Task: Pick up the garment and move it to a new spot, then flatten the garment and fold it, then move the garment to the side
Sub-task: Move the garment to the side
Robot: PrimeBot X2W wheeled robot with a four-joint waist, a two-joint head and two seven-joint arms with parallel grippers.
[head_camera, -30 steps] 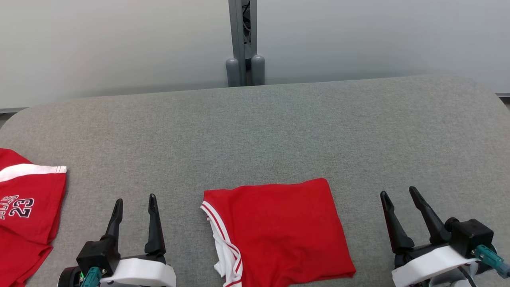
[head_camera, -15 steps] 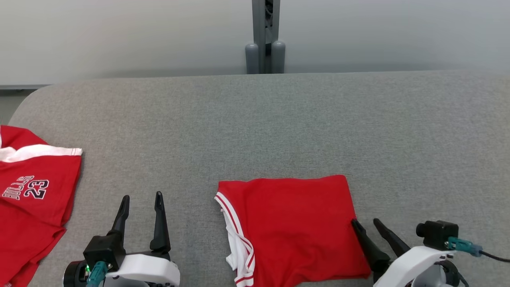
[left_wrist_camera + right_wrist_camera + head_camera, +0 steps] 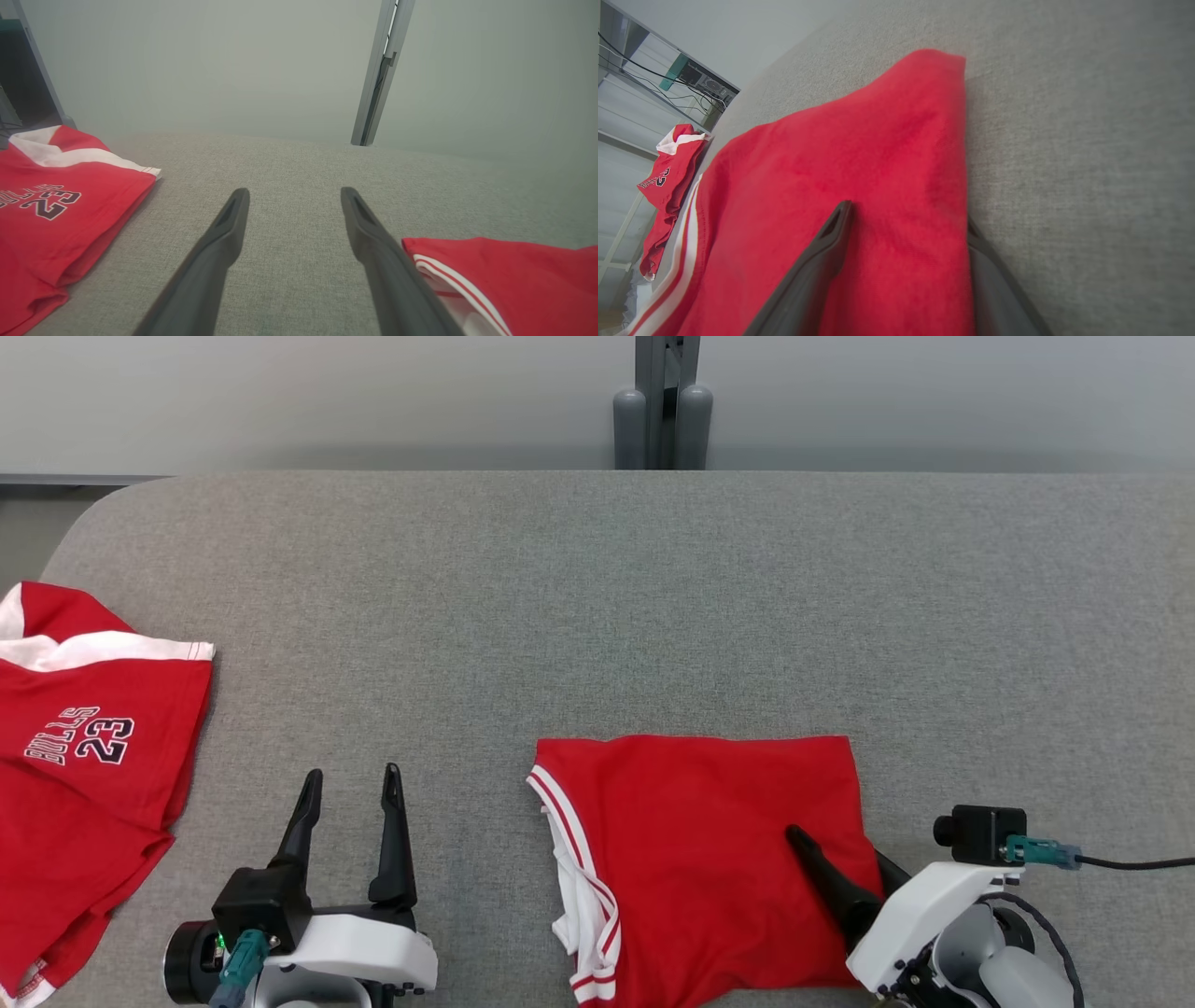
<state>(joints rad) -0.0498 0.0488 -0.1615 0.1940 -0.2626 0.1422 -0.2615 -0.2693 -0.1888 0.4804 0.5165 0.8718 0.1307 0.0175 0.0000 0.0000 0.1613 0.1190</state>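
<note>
Right now the right hand (image 3: 840, 851) is straddling the right-hand edge of the folded garment (image 3: 691, 840). The garment is lying flat on the grey counter (image 3: 597, 597) at lower ctr of the head view, w/ its white-striped trim facing frame left.

This is looking like the last step, i.e. shifting the folded piece to the side. To do it well, the pinch is needing every layer, not just the top one. So the lower finger ought to be sliding under the whole stack, along the counter, before any closing. After that a low, slow carry is making most sense, b/c a quick pull from one edge is prob. going to open the fold. It's also worth steering away from the second jersey (image 3: 84, 756), the one w/ "23" on it, lying at far left of frame.

Pose: the right hand is sitting at lower right, leaning toward frame left, jaws spread wide and gripping nothing yet. In the right wrist view one finger (image 3: 817, 261) is lying over the red cloth. The other is sitting at the cloth's edge, partly tucked beneath; can't tell if it's under all layers.

The left hand (image 3: 353, 775) is resting at lower left, fingers pointing up-frame, fully spread and empty. It's near the trim edge but not touching it.
</note>
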